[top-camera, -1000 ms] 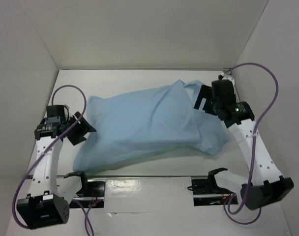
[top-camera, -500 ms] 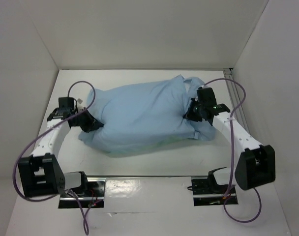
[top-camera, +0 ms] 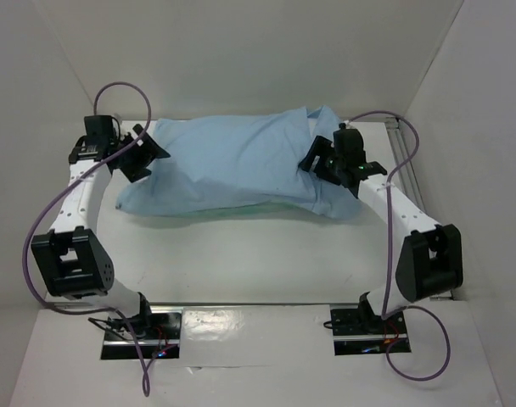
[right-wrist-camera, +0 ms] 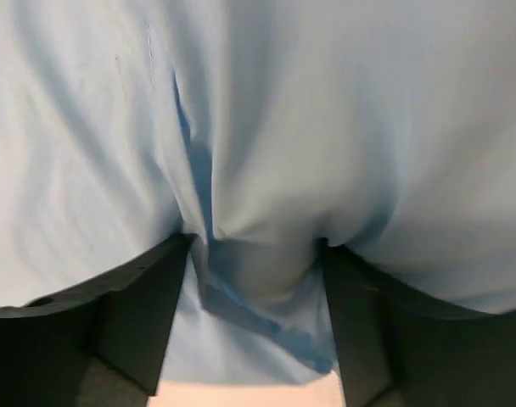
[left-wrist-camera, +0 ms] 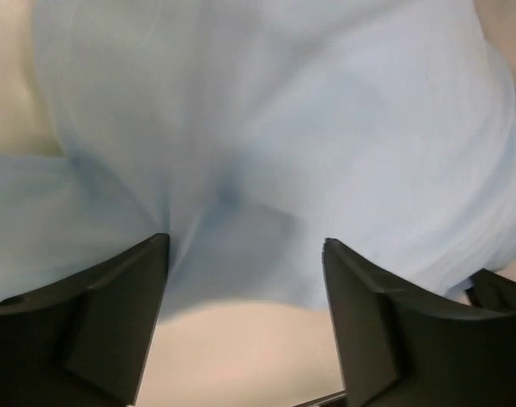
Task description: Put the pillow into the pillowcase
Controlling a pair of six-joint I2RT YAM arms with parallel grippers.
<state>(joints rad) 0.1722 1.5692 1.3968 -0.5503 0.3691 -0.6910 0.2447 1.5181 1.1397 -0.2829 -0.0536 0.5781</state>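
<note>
Pillowcase (top-camera: 232, 165) lay plump across the far side of the table (top-camera: 258, 254), close to the back wall (top-camera: 258, 59); pillow hidden under cloth. Left gripper (top-camera: 149, 153) sat at its left end, jaws spread wide, cloth puckered between. Right gripper (top-camera: 316, 159) sat on the right end, jaws apart, fold bulging between. Purple cable (top-camera: 118, 84) arched over the left arm.

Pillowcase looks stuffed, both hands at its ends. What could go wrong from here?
1. The pillowcase is bunched between the fingers of the right hand; backing off may drag it along if a fold catches.
2. The left hand stands open with cloth bulging between its fingers; closing there could pinch only thin fabric and slip.
3. No pillow shows; loose cloth trails at the right end, so a pull there might work it out.
</note>
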